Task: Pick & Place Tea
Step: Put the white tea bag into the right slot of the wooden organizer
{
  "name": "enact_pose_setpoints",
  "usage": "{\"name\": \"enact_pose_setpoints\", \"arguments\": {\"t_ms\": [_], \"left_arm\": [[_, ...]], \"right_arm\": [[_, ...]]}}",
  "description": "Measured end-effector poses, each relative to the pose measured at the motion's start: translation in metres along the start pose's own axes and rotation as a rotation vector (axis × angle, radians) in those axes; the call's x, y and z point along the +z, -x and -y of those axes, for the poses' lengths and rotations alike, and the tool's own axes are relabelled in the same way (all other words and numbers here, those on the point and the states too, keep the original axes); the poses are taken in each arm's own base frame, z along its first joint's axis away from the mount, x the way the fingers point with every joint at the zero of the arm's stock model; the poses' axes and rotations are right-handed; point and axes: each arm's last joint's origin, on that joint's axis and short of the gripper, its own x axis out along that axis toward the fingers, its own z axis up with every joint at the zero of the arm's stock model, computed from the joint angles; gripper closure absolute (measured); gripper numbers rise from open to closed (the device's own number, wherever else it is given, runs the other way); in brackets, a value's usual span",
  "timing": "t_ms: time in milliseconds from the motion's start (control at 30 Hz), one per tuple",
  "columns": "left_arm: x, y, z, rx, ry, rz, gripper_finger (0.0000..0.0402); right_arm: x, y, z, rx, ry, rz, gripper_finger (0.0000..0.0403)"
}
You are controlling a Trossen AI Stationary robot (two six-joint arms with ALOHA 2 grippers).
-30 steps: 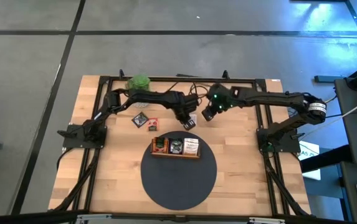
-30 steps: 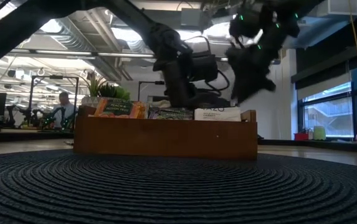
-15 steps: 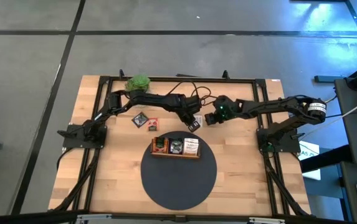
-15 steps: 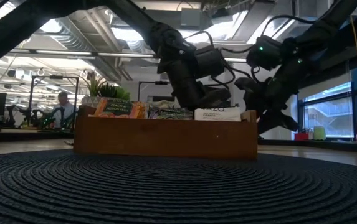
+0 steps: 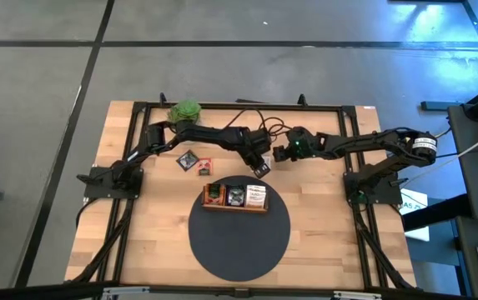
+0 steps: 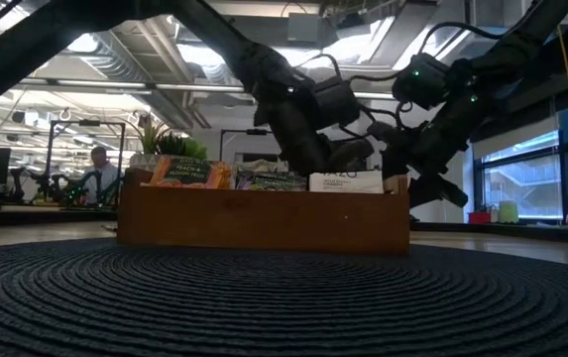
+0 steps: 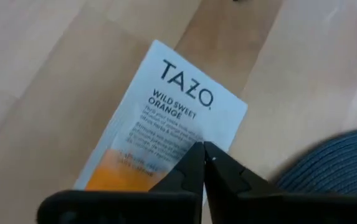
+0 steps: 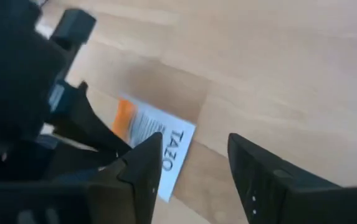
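A white-and-orange tea packet (image 7: 166, 106) lies face-up on the wooden table, just beyond the tray; in the high view this packet (image 5: 263, 167) sits under my left gripper (image 5: 259, 163). My left gripper (image 7: 204, 147) is shut, its tips on the packet. My right gripper (image 8: 194, 142) is open and low, its fingers standing either side of the packet's white end (image 8: 173, 146) without touching it. A dark packet (image 5: 188, 158) and a red packet (image 5: 203, 165) lie flat farther left. The wooden tray (image 5: 235, 206) holds packets in all three parts. My left gripper presses its shut fingertips (image 7: 194, 163) down on the packet near one long edge (image 7: 218, 134), about halfway along. The fingers come from above, pointing down. The packet stays flat on the table beneath them.
The tray stands on a round dark woven mat (image 5: 239, 242) at the table's near middle. A small green potted plant (image 5: 186, 110) is at the far left. The two arms' grippers are close together beyond the tray. Bare wood lies left and right of the mat.
My right gripper has dropped from well above the table, staying open. My left gripper has shifted a little toward the table's right, and the white-orange packet has slid along the table with it.
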Motion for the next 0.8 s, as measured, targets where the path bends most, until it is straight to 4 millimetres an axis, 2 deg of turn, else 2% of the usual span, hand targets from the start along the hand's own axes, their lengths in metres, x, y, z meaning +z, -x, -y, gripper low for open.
{"name": "enact_pose_setpoints", "arguments": {"t_ms": [300,467,567,733,800], "left_arm": [[0.012,0.025,-0.005,0.099,-0.054,0.089,0.0398],[0.011,0.039,-0.011,0.189,-0.069,0.054,0.0398],[0.003,0.037,-0.012,0.211,-0.085,-0.018,0.0398],[-0.012,0.019,-0.002,0.228,-0.138,-0.049,0.0398],[-0.013,0.015,0.001,0.221,-0.136,-0.033,0.0398]], "right_arm": [[0.000,0.000,0.000,-0.013,0.031,0.013,0.0205],[0.000,0.000,0.000,-0.006,0.046,0.004,0.0204],[0.000,0.000,0.000,0.008,0.029,-0.014,0.0204],[-0.005,0.000,-0.004,0.017,0.038,-0.025,0.0204],[-0.008,-0.001,-0.005,0.020,0.042,-0.035,0.0204]]}}
